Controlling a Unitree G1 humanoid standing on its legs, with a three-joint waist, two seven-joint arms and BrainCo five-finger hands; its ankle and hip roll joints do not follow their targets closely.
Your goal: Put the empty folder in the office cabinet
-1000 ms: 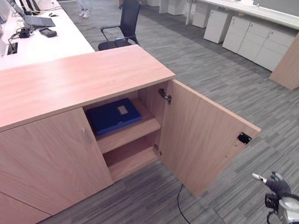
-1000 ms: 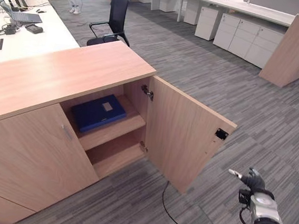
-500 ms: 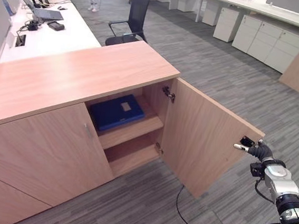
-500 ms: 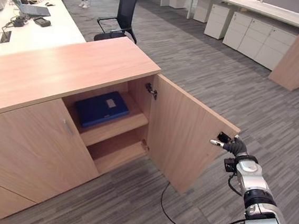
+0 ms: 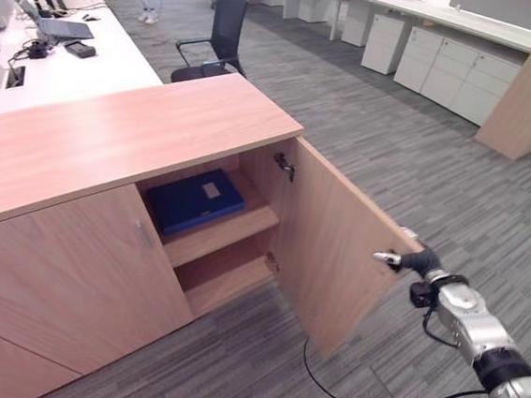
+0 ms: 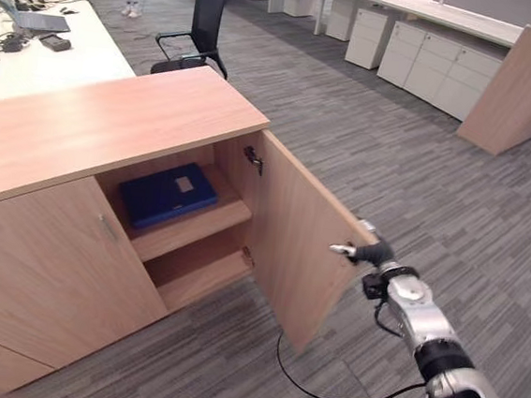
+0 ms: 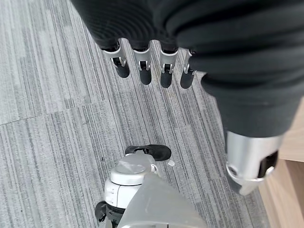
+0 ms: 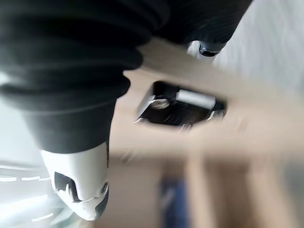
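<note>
My right robot hand [image 5: 412, 261] has reached the cabinet door [image 5: 336, 243] edge, and the door has swung a bit shut. I cannot tell its fingers. The blue folder [image 5: 193, 200] sits on the shelf [image 5: 234, 231]. My left robot hand [image 7: 199, 57] hangs with fingers straight.

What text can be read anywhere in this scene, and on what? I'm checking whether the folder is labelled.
No text can be read.
Blue folder on the upper shelf of the office cabinet: a small pale label, too small to read.
Laptop on the white desk: nothing can be made out.
</note>
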